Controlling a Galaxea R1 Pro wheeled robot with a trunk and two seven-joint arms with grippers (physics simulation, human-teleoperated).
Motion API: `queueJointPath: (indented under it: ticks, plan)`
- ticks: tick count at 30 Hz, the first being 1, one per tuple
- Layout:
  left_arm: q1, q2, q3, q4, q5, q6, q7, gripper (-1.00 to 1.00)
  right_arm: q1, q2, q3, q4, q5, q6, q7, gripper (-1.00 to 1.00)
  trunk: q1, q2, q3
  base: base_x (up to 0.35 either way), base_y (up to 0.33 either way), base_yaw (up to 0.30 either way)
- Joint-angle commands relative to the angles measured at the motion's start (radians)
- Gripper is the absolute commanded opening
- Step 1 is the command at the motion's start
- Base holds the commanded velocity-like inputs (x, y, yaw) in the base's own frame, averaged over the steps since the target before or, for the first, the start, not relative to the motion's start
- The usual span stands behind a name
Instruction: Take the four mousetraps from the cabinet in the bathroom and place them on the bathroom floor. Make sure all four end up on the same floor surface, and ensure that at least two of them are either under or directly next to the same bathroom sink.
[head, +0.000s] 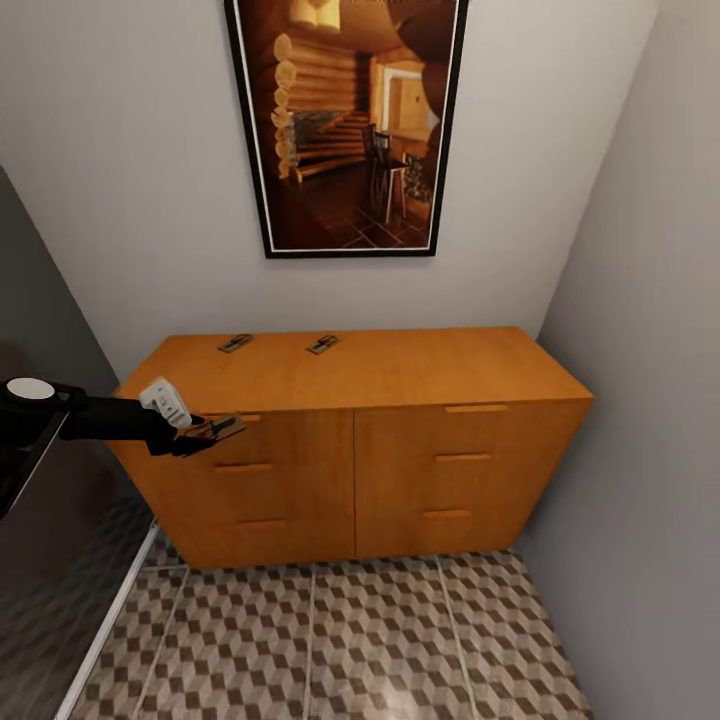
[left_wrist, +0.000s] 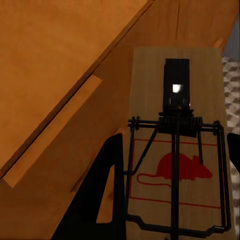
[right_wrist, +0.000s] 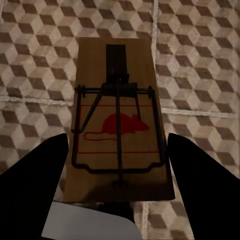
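The orange-brown cabinet (head: 400, 380) stands against the wall. Two mousetraps (head: 235, 343) (head: 322, 344) lie apart on the back of its top. My left gripper (head: 205, 433) is at the cabinet's upper left front corner, shut on a third mousetrap (head: 224, 427). In the left wrist view that mousetrap (left_wrist: 150, 75) sits between the dark fingers (left_wrist: 107, 190), close to the cabinet's drawer front (left_wrist: 60, 60). My right gripper (right_wrist: 117, 137) is shut on another mousetrap (right_wrist: 95, 65), held above the cube-patterned bathroom floor (right_wrist: 200, 50). The sink is out of view.
A framed picture (head: 345, 120) hangs above the cabinet. A grey wall (head: 650, 400) closes the right side and a dark panel (head: 40, 520) with a white floor strip (head: 110, 620) closes the left. Tiled floor (head: 350, 640) stretches in front of the cabinet.
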Motion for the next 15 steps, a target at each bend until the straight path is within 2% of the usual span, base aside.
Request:
queueJointPath:
  ticks: [1,5,10,13,15]
  plan:
    - [-0.001,0.0,-0.001,-0.001,-0.007,0.006,-0.004,-1.0,-0.001,-0.001,0.001,0.001,0.004,-0.003,-0.001,-1.0,-0.001,-0.001,-0.001,-0.287,-0.191,0.0]
    - [-0.001,0.0,-0.001,0.004,-0.007,0.005,-0.004,-1.0,-0.001,-0.001,0.001,0.001,0.005,-0.002,-0.001,-1.0,-0.001,-0.001,-0.001,-0.267,-0.178,0.0]
    - [0.002,-0.007,-0.005,0.049,-0.008,0.003,-0.001,-1.0,-0.001,-0.001,-0.001,0.001,0.005,-0.003,-0.001,-1.0,-0.001,-0.001,-0.001,-0.069,-0.051,0.0]
    - [0.005,-0.022,-0.007,0.112,-0.009,0.001,0.002,-1.0,-0.001,0.0,-0.001,-0.001,0.005,-0.003,0.0,-1.0,-0.001,-0.001,-0.001,-0.01,-0.008,0.0]
    - [0.007,-0.034,-0.008,0.203,-0.009,-0.015,0.004,-1.0,-0.001,0.0,-0.001,-0.002,0.005,-0.003,0.0,-1.0,-0.001,-0.001,-0.001,-0.003,-0.002,0.0]
